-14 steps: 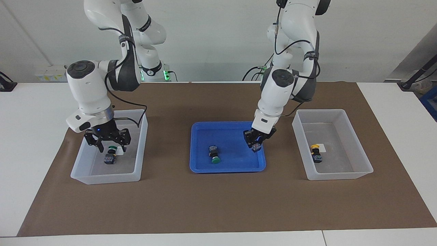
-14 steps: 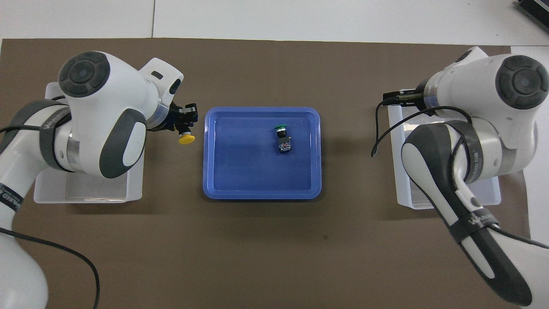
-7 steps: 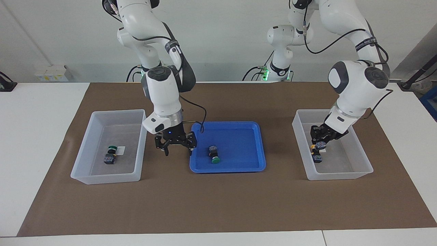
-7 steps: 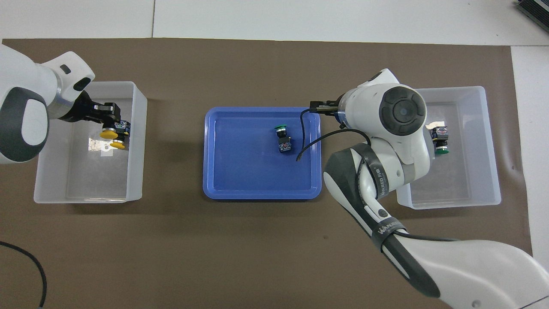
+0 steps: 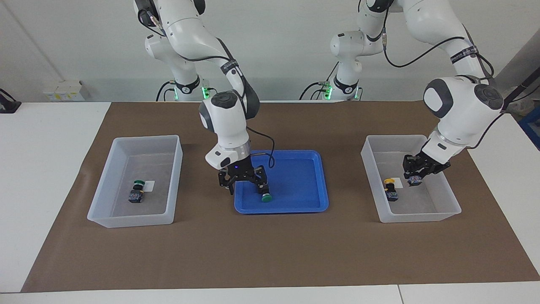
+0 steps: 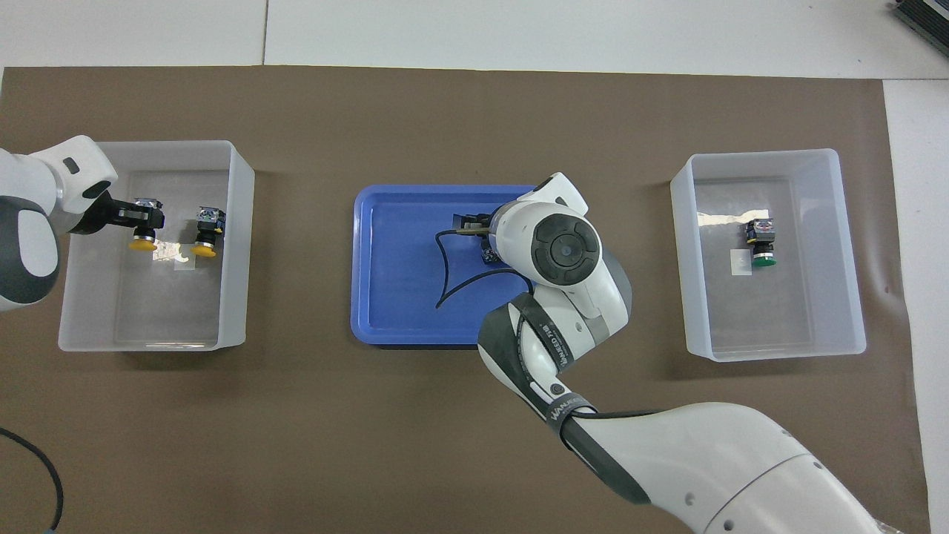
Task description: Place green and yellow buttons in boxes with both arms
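My left tool point(image 5: 414, 176) clamps a yellow button point(image 6: 141, 241) over its box point(image 5: 447, 202); my right tool point(image 5: 244, 182), fingers apart, nears the green button point(image 5: 265, 197); closing off-centre, I risk knocking it across the blue tray point(image 5: 312, 202).

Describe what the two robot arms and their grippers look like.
Both arms are glossy white with dark grey joint caps and elbow bands. A black cable runs along each arm, strapped on. The right gripper and left gripper are small, black and two-fingered. Green lights glow at both bases.
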`<act>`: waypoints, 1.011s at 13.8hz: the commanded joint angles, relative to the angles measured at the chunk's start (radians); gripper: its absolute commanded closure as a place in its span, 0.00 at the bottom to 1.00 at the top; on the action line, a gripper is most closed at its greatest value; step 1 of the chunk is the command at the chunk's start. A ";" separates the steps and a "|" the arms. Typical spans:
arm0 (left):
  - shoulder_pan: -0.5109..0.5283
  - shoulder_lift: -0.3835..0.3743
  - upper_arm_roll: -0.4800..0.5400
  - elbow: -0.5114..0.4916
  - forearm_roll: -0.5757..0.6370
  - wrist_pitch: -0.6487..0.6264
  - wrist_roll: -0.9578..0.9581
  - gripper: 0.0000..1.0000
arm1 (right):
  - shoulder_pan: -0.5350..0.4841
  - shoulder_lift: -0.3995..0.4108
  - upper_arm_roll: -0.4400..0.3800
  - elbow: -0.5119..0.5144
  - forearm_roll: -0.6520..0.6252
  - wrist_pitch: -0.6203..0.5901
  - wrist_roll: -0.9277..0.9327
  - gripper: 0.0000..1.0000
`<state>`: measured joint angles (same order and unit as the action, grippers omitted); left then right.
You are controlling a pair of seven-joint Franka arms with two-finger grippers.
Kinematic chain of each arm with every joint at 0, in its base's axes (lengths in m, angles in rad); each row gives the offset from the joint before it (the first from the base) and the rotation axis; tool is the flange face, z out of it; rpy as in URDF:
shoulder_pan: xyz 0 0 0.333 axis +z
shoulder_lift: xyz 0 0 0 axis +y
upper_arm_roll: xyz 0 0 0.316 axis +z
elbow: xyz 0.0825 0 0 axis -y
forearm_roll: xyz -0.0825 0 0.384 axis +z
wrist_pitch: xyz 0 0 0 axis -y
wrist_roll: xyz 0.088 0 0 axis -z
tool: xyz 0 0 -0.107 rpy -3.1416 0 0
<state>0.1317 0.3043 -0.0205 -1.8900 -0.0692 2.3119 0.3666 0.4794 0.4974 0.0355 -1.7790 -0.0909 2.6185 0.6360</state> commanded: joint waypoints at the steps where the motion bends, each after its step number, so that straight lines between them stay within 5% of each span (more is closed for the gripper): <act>1: 0.026 0.025 -0.007 -0.033 -0.017 0.096 0.052 1.00 | 0.017 -0.003 0.000 -0.046 -0.004 0.018 0.014 0.00; 4: 0.026 0.032 -0.006 -0.058 -0.017 0.142 0.051 1.00 | 0.019 -0.023 0.000 -0.095 -0.007 0.000 -0.018 0.00; 6: 0.025 0.032 -0.006 -0.045 -0.017 0.130 0.049 0.68 | 0.024 -0.031 0.000 -0.093 -0.007 -0.066 -0.016 0.03; 8: 0.016 0.029 -0.006 -0.003 -0.015 0.063 0.043 0.55 | 0.031 -0.039 0.000 -0.088 -0.009 -0.097 -0.027 1.00; 11: 0.011 0.016 -0.006 0.128 -0.014 -0.139 0.038 0.55 | 0.031 -0.053 0.000 -0.082 -0.006 -0.118 -0.019 1.00; 14: 0.009 0.016 -0.006 0.154 -0.006 -0.172 0.040 0.37 | 0.010 -0.114 -0.002 -0.080 0.008 -0.184 -0.009 1.00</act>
<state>0.1478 0.3210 -0.0325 -1.7431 -0.0692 2.1609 0.3946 0.5082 0.4520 0.0337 -1.8395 -0.0959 2.4919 0.6296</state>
